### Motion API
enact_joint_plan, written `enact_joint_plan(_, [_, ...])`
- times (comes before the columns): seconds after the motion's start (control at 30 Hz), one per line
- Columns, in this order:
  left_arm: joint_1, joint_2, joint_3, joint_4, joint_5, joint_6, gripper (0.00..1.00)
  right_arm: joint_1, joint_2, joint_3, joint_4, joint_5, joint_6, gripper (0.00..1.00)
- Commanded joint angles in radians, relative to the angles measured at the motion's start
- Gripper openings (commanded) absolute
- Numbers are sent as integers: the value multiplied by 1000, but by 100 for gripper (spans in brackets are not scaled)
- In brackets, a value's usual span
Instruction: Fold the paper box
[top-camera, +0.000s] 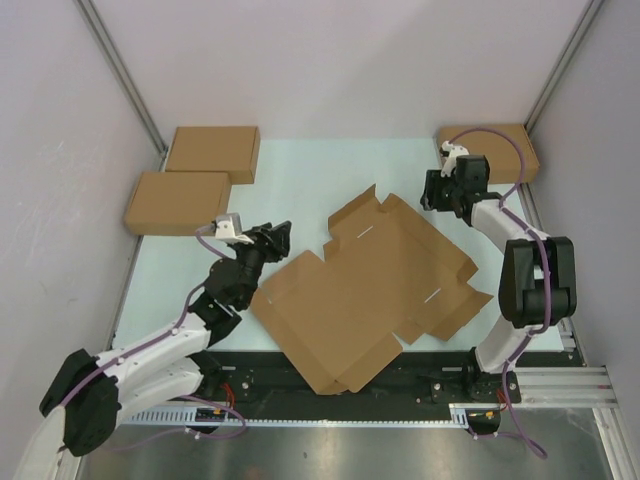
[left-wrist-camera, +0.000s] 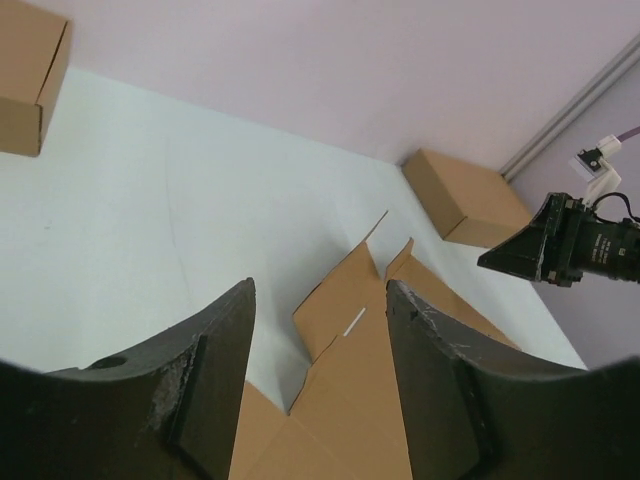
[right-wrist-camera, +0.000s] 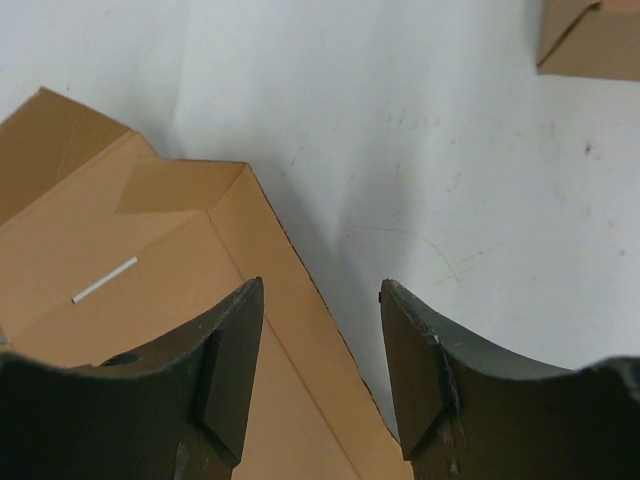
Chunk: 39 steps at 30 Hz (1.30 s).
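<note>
Top view: paper box (top-camera: 370, 290), a flat brown corrugated die-cut with flaps and slots, lies skewed mid-counter (top-camera: 300, 190); its near corner passes the counter's near edge, with a dark strip beyond it.
Left wrist view: left end effector (left-wrist-camera: 320, 290), dark and scuffed, is spread, framing creased flaps.
Right wrist view: right end effector (right-wrist-camera: 320, 288) is spread above the box's straight right edge.

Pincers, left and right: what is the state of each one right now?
Left pincer: open, holding nothing.
Right pincer: open, holding nothing.
</note>
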<state>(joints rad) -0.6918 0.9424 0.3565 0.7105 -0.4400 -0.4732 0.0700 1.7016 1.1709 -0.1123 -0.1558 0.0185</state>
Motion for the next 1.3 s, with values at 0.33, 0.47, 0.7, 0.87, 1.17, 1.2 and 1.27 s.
enact_joint_plan(0.33, [-5,-68,56,-166,4,2,66,-25,174,64,2,-107,-91,59])
enact_joint_plan(0.47, [-5,-57,55,-157,1,10,67,-32,210,67,3,-106,-95,58])
enact_joint_plan(0.7, [-6,-45,50,-135,26,1,66,-32,233,84,-26,-198,-100,49])
enact_joint_plan(0.87, [-5,-57,32,-118,34,-11,66,-30,236,98,-75,-266,-111,44])
enact_joint_plan(1.17, [-5,-62,18,-91,52,-27,66,-27,257,102,-138,-360,-121,41])
enact_joint_plan(1.2, [-6,-63,16,-91,52,-27,66,-24,256,102,-144,-357,-123,38])
enact_joint_plan(1.27, [-5,-67,13,-89,52,-28,66,-16,257,102,-147,-350,-123,35])
